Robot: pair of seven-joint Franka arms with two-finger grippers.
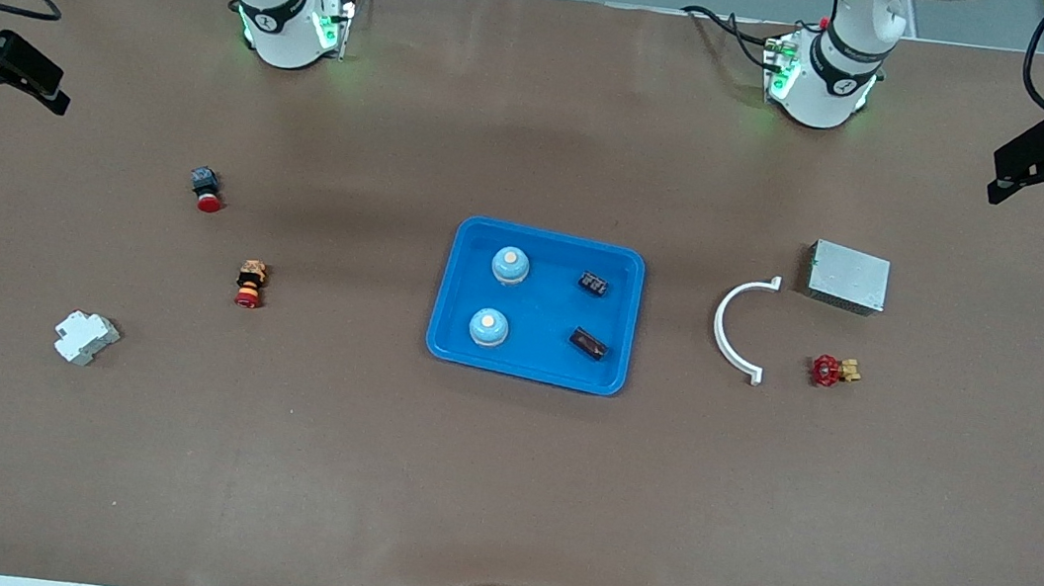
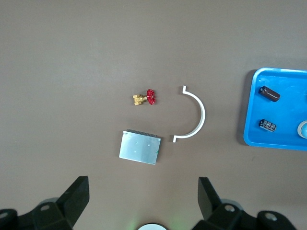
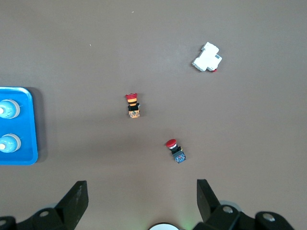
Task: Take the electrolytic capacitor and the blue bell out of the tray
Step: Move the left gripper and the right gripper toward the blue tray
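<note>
- Both grippers wait high with fingers spread, empty: left gripper [image 2: 144, 201] over the table's left-arm end, right gripper [image 3: 141, 201] over its right-arm end.
- Glossy blue tray [image 1: 535, 305] sits mid-table, rim corralling its contents.
- Inside, two domed blue bells [image 1: 509, 266] at nine o'clock; two dark cylindrical capacitors [image 1: 594, 284] at three.
- Nothing removed yet.

White arms w/ black bands, green base lights, black cables

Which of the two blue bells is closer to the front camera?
The blue bell lower in the front view is closer. The other bell sits farther away in the same tray, nearer the robot bases.
</note>
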